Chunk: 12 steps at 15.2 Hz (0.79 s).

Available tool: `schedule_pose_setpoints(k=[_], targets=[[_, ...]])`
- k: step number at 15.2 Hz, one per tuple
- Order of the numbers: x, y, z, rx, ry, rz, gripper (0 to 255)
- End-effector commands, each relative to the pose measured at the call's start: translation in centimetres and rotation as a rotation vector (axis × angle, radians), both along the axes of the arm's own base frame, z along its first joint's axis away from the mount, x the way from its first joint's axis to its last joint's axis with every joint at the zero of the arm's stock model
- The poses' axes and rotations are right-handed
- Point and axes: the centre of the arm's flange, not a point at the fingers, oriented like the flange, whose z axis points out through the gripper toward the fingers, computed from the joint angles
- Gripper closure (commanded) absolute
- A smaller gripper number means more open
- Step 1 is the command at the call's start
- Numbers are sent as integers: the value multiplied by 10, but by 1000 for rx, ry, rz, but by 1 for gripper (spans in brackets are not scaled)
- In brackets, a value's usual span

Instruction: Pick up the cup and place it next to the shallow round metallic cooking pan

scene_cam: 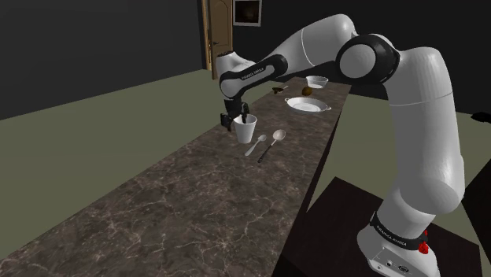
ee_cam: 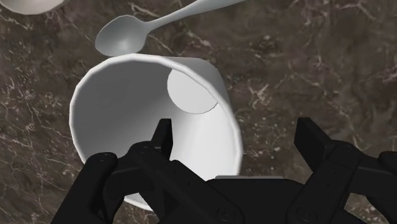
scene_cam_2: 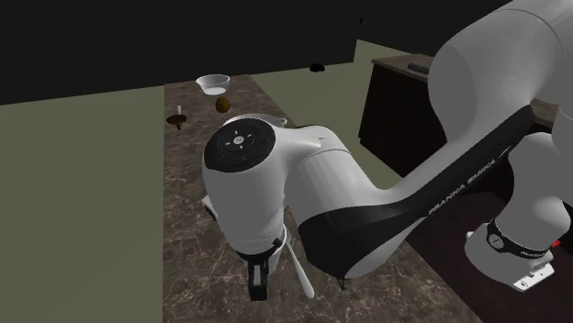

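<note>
White empty cup [ee_cam: 121, 114] stands upright, one wall between wide-apart fingers [ee_cam: 316, 145].

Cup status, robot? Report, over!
Gripper open, straddling wall of cup, one finger inside. Cup upright on counter, not held. Spoon lies close beside it.

**Cup mid-counter, pan further up the line**

Shoulder view: the cup [scene_cam: 245, 128] stands on the counter [scene_cam: 157, 204], and the gripper [scene_cam: 233, 119] is right at its 10 o'clock. Two spoons [scene_cam: 278, 136] lie side by side at the cup's 4 o'clock, just beside it. At 2 o'clock, well apart, sits the pan [scene_cam: 305, 107], with a bowl [scene_cam: 317, 81] beyond it at 1 o'clock. The stand [scene_cam: 346, 236] sits off the counter at 4 o'clock.
</note>
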Motion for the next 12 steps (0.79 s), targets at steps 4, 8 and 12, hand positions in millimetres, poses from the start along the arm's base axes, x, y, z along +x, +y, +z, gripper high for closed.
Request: schedule_pose_setpoints(k=[4, 8, 12], targets=[[-1, -1, -3, 0, -1, 0, 0], [-1, -1, -2, 0, -1, 0, 255], [-1, -1, -2, 0, -1, 0, 255]])
